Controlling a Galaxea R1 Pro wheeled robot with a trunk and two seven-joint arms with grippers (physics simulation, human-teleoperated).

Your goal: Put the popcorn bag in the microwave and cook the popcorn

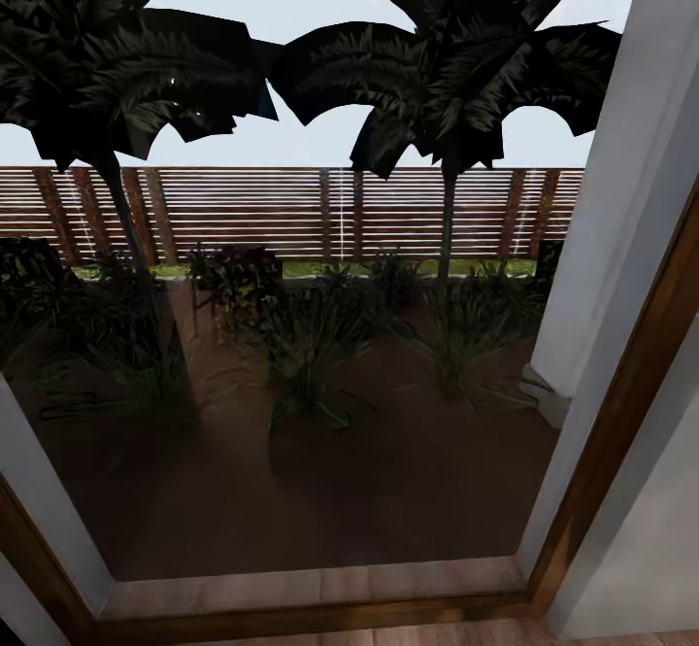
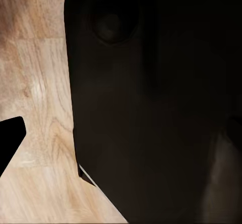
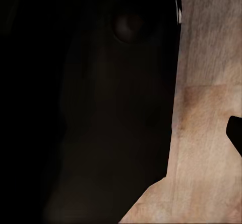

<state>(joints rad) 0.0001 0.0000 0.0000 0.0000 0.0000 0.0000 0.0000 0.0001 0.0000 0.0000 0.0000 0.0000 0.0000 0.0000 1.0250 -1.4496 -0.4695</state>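
The head view looks through a wood-framed window [image 1: 602,491] at 2 palms [image 1: 456,63], a slatted fence [image 1: 291,209] and low plants. Both wrist views show pale wooden floor [image 2: 35,98] beside dark robot body [image 2: 151,108]. Whether either claw is apart or together cannot be told.

A large dark, rounded-cornered body of the robot [image 2: 151,108] takes up most of the left wrist view, with a shallow round recess [image 2: 112,24] near one end. Beside it lies pale wood-grain plank flooring [image 2: 38,98]. A small black shape [image 2: 10,141] juts in over the wood.
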